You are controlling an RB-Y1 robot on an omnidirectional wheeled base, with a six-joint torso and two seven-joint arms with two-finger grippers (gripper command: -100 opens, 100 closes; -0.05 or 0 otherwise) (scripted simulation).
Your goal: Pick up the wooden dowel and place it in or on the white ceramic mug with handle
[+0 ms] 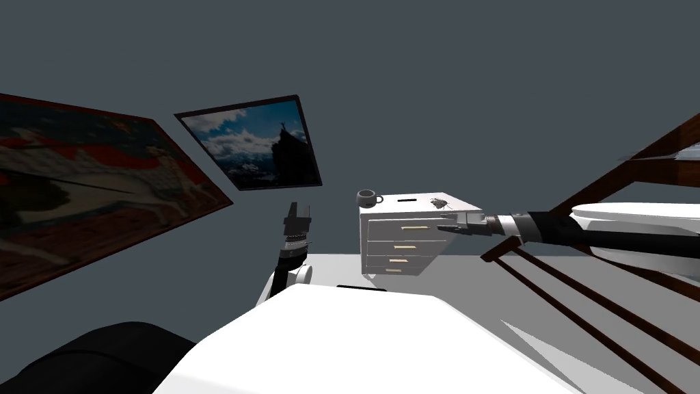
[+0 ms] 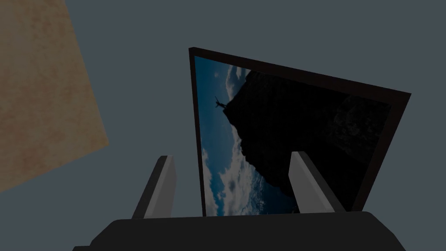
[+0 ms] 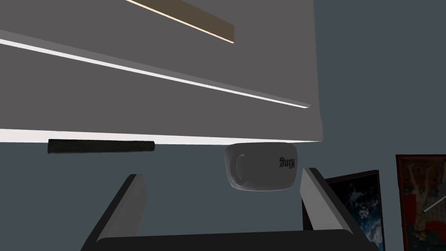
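A dark grey-blue wall backs a white chest of drawers [image 1: 379, 246] with pale strip handles, and the task's things sit on its top. The grey-white rounded mug with a handle [image 1: 369, 198] stands upright at the top's left corner. The slim dark rod [image 1: 407, 200] that we take for the dowel lies flat near it, not touching.

Our right gripper [image 1: 446, 226] reaches in level at the chest's upper front, fingers spread and empty. It sits at or just above the top's level, so we judge it must move forward over the edge to take the flat rod from above. Our left gripper [image 1: 299, 207] points upward beside us, fingers apart, holding nothing and clear of the work.
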